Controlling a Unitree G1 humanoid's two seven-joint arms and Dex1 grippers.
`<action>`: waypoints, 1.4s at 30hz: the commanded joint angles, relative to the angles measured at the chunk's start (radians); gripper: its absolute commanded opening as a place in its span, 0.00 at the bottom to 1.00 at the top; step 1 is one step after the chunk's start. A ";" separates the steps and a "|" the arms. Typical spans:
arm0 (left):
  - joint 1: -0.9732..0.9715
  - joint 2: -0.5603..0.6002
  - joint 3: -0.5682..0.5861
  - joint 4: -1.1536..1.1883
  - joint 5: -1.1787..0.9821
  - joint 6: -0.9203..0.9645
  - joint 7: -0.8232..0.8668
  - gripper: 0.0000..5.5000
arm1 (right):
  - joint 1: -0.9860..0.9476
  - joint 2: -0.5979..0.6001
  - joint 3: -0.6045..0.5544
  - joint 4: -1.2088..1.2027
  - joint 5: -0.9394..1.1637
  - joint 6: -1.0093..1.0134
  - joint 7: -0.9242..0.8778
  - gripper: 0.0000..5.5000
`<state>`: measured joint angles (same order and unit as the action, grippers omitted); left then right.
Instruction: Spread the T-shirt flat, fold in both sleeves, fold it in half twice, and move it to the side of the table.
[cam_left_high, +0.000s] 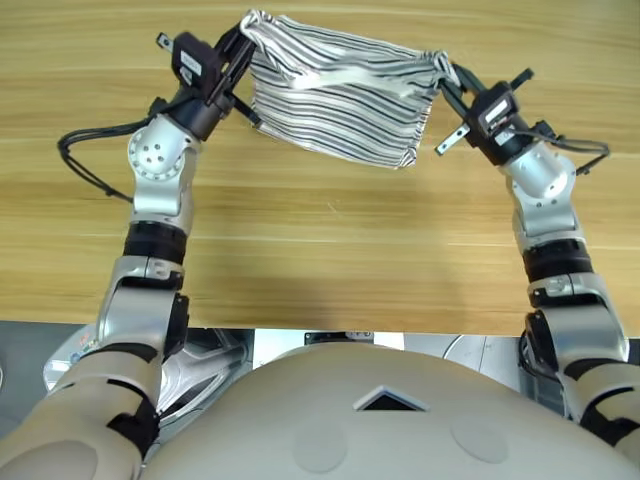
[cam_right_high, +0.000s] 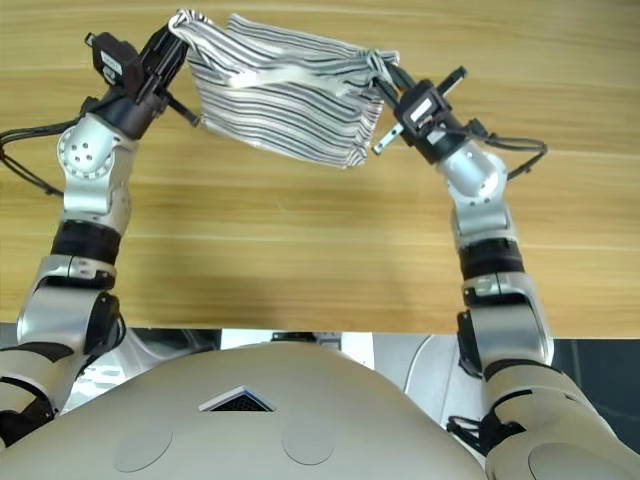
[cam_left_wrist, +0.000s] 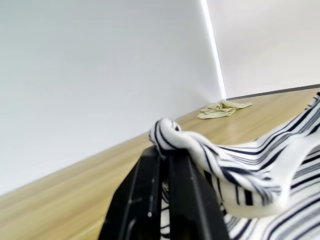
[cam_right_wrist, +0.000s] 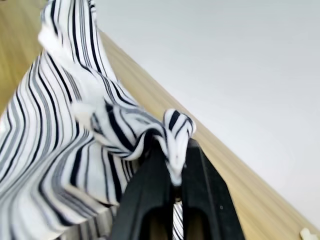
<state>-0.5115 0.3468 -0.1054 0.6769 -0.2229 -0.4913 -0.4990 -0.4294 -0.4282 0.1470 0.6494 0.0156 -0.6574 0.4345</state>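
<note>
Black-white T-shirt (cam_left_high: 335, 95) | stretched between left pincer (cam_left_high: 245, 42) | right pincer (cam_left_high: 446, 72) | corners pinched

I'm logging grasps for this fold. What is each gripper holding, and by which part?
Both hold the striped T-shirt: the left gripper pinches one bunched upper corner, the right gripper the opposite upper corner.

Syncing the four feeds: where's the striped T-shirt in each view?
Left eye: T-shirt upper centre, stretched between left pincer and right pincer.
Right eye: T-shirt upper centre-left, same span.
Left wrist: T-shirt corner clamped in left pincer, cloth trailing away.
Right wrist: T-shirt corner clamped in right pincer, cloth trailing away.
Shared landmark: wooden table, in all four.
</note>
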 joint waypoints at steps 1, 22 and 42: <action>-0.227 -0.061 0.012 0.257 0.099 0.063 0.112 0.00 | -0.190 0.056 -0.021 0.194 -0.059 0.013 -0.080 0.00; -0.124 -0.042 0.107 0.180 0.083 -0.022 -0.191 0.00 | 0.011 0.045 -0.062 0.085 0.089 -0.199 0.144 0.00; 0.177 0.037 0.152 -0.203 -0.133 -0.021 -0.533 0.00 | 0.197 0.031 -0.172 -0.151 0.466 -0.067 0.603 0.00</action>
<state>-0.3577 0.3674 0.0420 0.5034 -0.3374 -0.5028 -1.0004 -0.2494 -0.3826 -0.0104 0.5319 0.4591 -0.7311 1.0071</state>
